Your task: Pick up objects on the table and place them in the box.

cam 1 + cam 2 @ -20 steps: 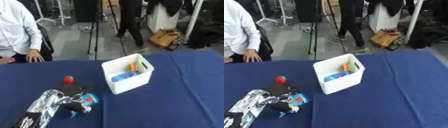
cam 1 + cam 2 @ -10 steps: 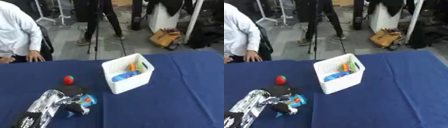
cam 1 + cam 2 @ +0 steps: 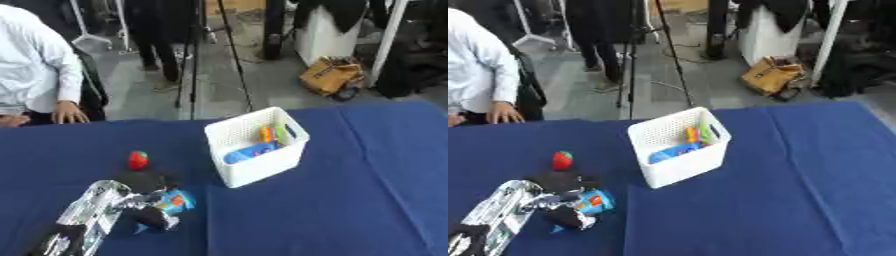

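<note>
The left hand (image 3: 144, 202) is open over a small blue object (image 3: 176, 200) low on the table (image 3: 350, 210), left of the white box (image 3: 256, 147). It looks light, soft and crinkly, probably slippery; gripping across its middle seems safest. The right hand is unseen.

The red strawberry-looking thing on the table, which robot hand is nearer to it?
Left. The left hand sits just in front of the red thing, open over a blue object. The right hand shows in neither view.
</note>
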Action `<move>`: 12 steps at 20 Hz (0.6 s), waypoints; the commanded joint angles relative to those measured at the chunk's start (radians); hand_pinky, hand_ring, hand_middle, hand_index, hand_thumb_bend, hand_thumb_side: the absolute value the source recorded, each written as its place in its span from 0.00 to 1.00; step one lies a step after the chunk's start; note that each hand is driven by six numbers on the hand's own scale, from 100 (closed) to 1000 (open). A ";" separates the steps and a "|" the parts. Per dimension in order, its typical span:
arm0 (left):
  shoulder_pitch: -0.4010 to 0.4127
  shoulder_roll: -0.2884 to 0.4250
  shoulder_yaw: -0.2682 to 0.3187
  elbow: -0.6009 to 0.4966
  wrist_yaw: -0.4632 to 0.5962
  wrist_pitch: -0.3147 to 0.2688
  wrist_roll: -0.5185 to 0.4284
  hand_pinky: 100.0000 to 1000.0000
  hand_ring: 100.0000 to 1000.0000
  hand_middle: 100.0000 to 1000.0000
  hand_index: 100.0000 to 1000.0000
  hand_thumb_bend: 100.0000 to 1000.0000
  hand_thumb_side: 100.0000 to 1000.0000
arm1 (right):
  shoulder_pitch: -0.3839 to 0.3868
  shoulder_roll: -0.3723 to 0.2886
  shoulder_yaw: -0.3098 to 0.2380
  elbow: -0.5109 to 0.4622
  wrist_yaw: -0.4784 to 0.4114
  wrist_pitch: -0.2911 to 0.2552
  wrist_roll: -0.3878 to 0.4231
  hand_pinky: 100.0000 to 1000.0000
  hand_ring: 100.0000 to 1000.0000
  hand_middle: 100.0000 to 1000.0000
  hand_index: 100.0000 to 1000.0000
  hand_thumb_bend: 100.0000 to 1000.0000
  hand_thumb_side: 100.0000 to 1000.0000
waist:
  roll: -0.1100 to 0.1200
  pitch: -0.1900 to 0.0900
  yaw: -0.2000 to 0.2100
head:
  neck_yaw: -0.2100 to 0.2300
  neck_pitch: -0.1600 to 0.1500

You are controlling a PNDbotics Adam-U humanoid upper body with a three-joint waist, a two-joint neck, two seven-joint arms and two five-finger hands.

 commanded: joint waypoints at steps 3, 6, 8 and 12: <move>-0.019 0.001 0.011 -0.004 0.001 0.001 -0.006 1.00 1.00 1.00 1.00 0.30 0.72 | -0.013 -0.018 -0.009 -0.010 -0.004 -0.004 0.002 0.82 0.81 0.60 0.69 0.00 0.73 | -0.007 -0.015 0.001 | 0.002 -0.007; -0.019 -0.001 0.012 -0.003 0.001 0.003 -0.012 1.00 1.00 1.00 1.00 0.28 0.69 | -0.014 -0.019 -0.010 -0.010 -0.004 -0.005 0.002 0.82 0.81 0.60 0.69 0.00 0.73 | -0.007 -0.015 0.002 | 0.001 -0.007; -0.018 -0.002 0.012 -0.004 0.002 0.005 -0.013 1.00 1.00 1.00 1.00 0.26 0.64 | -0.014 -0.018 -0.010 -0.010 -0.004 -0.005 0.002 0.82 0.81 0.60 0.69 0.00 0.73 | -0.007 -0.014 0.002 | 0.002 -0.007; -0.019 -0.004 0.012 -0.007 -0.002 0.009 -0.011 1.00 1.00 1.00 1.00 0.21 0.55 | -0.015 -0.019 -0.012 -0.010 -0.006 -0.006 0.002 0.82 0.81 0.60 0.69 0.00 0.73 | -0.008 -0.014 0.002 | 0.003 -0.007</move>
